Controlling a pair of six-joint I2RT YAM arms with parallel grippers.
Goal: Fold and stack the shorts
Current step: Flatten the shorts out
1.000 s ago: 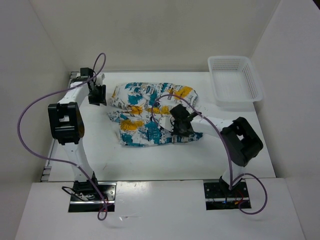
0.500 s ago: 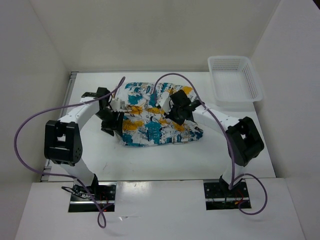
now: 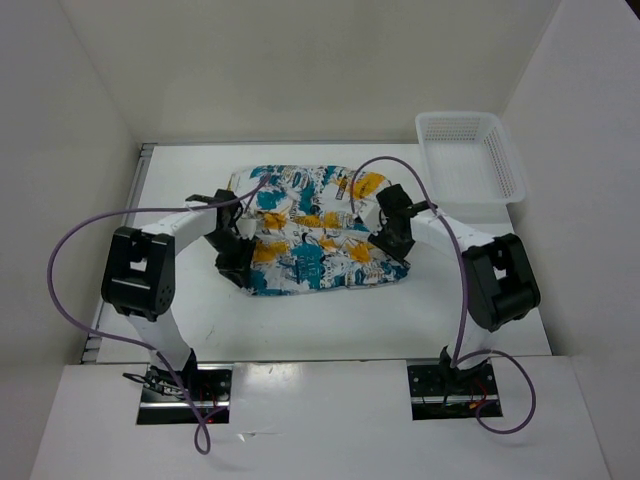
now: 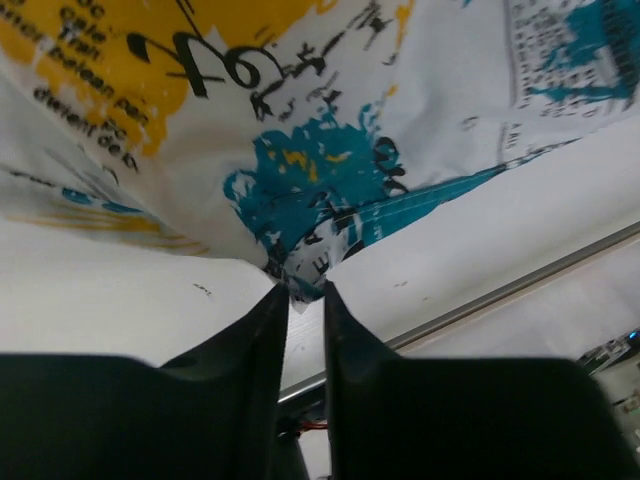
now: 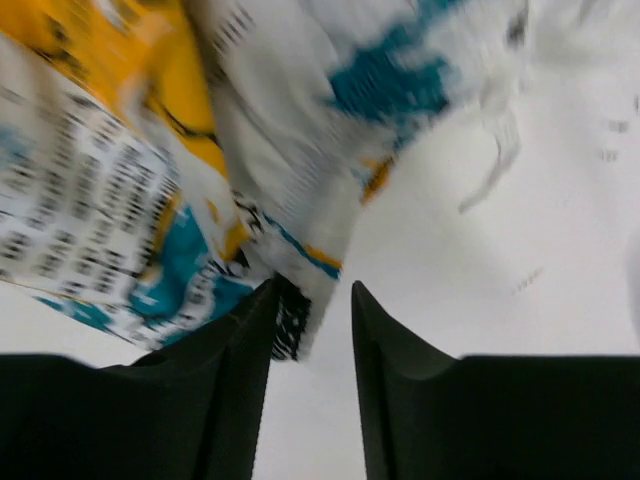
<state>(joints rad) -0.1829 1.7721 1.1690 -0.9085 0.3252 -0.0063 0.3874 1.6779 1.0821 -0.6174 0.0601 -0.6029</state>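
Note:
The shorts [image 3: 310, 232] lie spread in the middle of the table, white cloth with teal, yellow and black print; I cannot tell the two pieces apart. My left gripper [image 3: 235, 266] is at their front left corner. In the left wrist view its jaws [image 4: 305, 292] are nearly closed and pinch a corner of the cloth [image 4: 300, 150]. My right gripper [image 3: 397, 242] is at the shorts' right edge. In the right wrist view it [image 5: 313, 290] stands open, with the cloth's hem [image 5: 290, 320] hanging against the left finger; that view is blurred.
A white lattice basket [image 3: 470, 203] stands at the back right corner. White walls close in the table on three sides. Bare table [image 3: 330, 320] lies between the shorts and the arm bases. A metal rail [image 4: 500, 290] marks the table edge.
My left gripper swung from the back left corner to the shorts' front left corner and closed on it. My right gripper moved from mid-cloth to the right edge. The shorts lie flatter.

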